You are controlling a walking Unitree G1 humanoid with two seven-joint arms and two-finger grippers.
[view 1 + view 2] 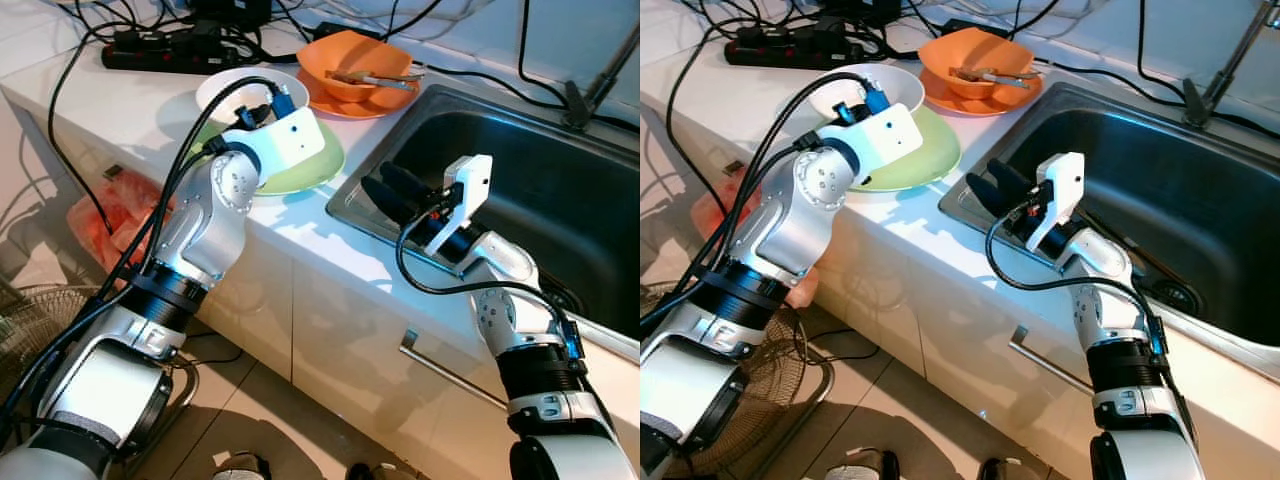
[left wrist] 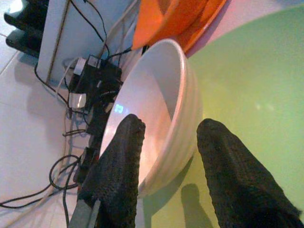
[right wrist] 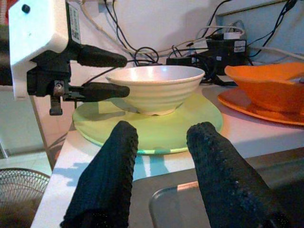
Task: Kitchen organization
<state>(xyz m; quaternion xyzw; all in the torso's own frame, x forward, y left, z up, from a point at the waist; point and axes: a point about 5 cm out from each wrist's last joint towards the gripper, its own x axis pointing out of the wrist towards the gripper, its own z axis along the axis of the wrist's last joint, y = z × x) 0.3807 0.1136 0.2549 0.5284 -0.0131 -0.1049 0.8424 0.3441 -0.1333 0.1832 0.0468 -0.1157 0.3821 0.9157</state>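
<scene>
On the white tabltop beside the sink (image 1: pixel 560 190), you have a white bowl (image 3: pixel 156 88) sitting on a green plate (image 3: pixel 190 124), and that bowl serves as the reference for everything below. Your left gripper (image 2: pixel 166 161) is at the bowl's rim with its fingers spread, one finger (image 2: pixel 121 166) inside the bowl and the other outside over the plate; whether either pad touches the wall cannot be told. Your right gripper (image 3: pixel 159 161) is held over the sink's near corner, well apart from the bowl and pointing toward it, fingers spread and gripping nothing. Just beyond the bowl, toward the wall, an orange bowl (image 1: pixel 355 65) sits on an orange plate (image 1: pixel 345 105), with what looks like a utensil (image 1: pixel 370 78) lying across the orange bowl. Behind the white bowl, a black power strip (image 1: pixel 165 45) lies on the tabletop among black cables (image 1: pixel 80 60). Below the bowl's end of the tabletop, something red (image 1: pixel 105 220) hangs at the cabinet's side.
</scene>
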